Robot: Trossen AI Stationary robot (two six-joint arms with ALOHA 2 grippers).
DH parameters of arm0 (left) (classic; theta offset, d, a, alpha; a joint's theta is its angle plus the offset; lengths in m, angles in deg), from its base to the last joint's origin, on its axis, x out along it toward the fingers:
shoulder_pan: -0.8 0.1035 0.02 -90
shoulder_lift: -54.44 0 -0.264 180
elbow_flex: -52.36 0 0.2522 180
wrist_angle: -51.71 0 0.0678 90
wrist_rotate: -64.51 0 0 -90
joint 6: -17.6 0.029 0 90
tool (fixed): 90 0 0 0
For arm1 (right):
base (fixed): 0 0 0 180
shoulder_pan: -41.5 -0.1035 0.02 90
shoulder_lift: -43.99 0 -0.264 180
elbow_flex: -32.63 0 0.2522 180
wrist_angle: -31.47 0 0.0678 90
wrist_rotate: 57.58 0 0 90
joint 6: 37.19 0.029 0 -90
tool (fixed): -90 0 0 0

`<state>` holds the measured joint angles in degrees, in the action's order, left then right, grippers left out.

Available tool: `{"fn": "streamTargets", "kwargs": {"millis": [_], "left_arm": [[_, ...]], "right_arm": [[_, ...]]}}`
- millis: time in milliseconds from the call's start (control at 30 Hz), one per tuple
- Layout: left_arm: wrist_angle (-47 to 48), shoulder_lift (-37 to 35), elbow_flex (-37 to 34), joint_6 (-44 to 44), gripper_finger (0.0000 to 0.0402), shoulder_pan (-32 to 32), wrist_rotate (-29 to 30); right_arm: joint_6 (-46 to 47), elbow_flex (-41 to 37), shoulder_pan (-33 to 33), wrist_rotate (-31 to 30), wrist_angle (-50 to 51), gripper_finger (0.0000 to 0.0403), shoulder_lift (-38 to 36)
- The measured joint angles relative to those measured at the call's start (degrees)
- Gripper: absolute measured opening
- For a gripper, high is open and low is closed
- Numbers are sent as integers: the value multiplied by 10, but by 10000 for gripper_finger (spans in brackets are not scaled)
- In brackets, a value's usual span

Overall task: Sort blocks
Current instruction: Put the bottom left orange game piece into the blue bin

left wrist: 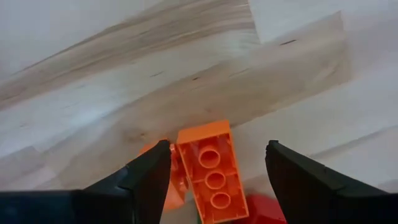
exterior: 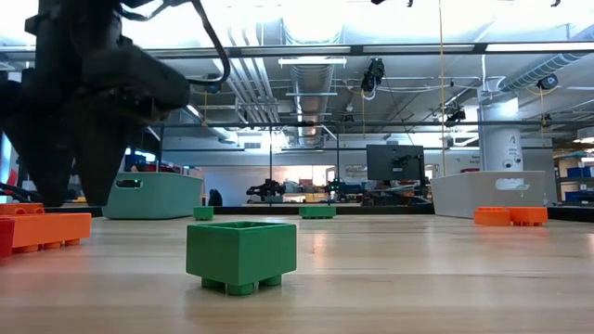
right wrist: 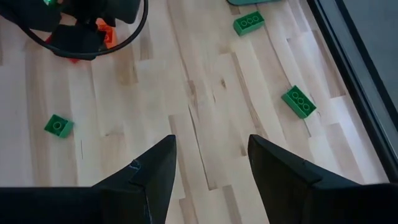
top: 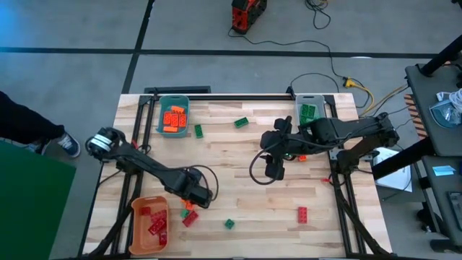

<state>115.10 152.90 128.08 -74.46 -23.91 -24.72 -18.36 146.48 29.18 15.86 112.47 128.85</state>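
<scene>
I see left gripper (left wrist: 214, 165) lower left, jaws released around orange block (left wrist: 211, 171). Right gripper (right wrist: 208, 165) mid-frame, released, nothing between.

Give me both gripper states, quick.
Left gripper: open, straddling an orange block, not closed on it.
Right gripper: open, holding nothing, above bare table.

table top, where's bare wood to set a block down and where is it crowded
Bare wood lies between the left pincer and right pincer, mid-table. Another free patch runs between the small green block and the red block near the front edge. It is crowded around the orange bin and under the left pincer, where blocks cluster.
</scene>
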Motion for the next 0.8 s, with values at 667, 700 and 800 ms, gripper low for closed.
{"fn": "streamTargets", "kwargs": {"millis": [667,700,800], "left_arm": [[-23,54,-1,41,237,-5,2],[-25,56,-1,44,237,-7,2],[-26,59,-1,45,237,-12,4]], "right_arm": [[2,0,0,0,0,196,0],[2,0,0,0,0,196,0],[2,0,0,0,0,196,0]]}}
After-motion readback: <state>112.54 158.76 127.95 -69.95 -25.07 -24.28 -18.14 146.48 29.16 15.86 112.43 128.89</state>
